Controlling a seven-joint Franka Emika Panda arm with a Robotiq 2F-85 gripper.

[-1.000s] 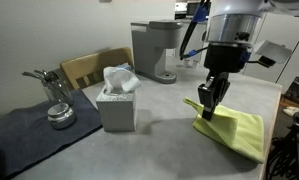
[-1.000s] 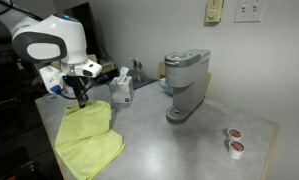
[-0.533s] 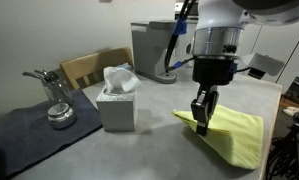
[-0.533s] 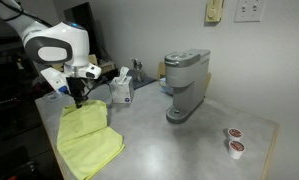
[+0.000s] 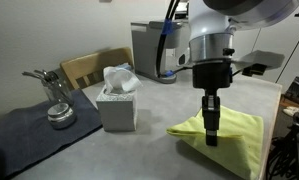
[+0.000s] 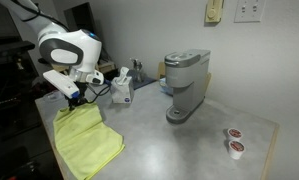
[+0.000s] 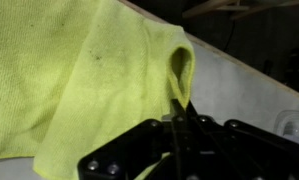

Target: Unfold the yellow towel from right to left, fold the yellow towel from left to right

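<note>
The yellow towel [image 5: 239, 140] lay at one end of the grey tabletop [image 5: 139, 155], close to its edge. One fold was drawn up into a low peak. The jaws were clenched on that peak. In the wrist view a narrow ridge of the cloth [image 7: 179, 75] ran straight into them, with the rest spread flat beyond. In an exterior view the towel [image 6: 89, 145] reached almost to the tabletop's corner, and the arm [image 6: 69, 55] hung over its far edge and hid it.

A grey tissue box [image 5: 117, 108] stood well apart from the cloth, a white tissue [image 5: 119, 78] puffing from its top. Beside it a dark grey mat [image 5: 29, 128] carried a shiny metal piece [image 5: 57, 108] (too small to name). A wooden chair back [image 5: 94, 67] rose behind the box. The coffee maker [image 6: 186, 85] stood farther along the tabletop, partly covered by the arm in an exterior view. Two small pods [image 6: 234, 140] sat near the opposite end, nothing between them and the towel.
</note>
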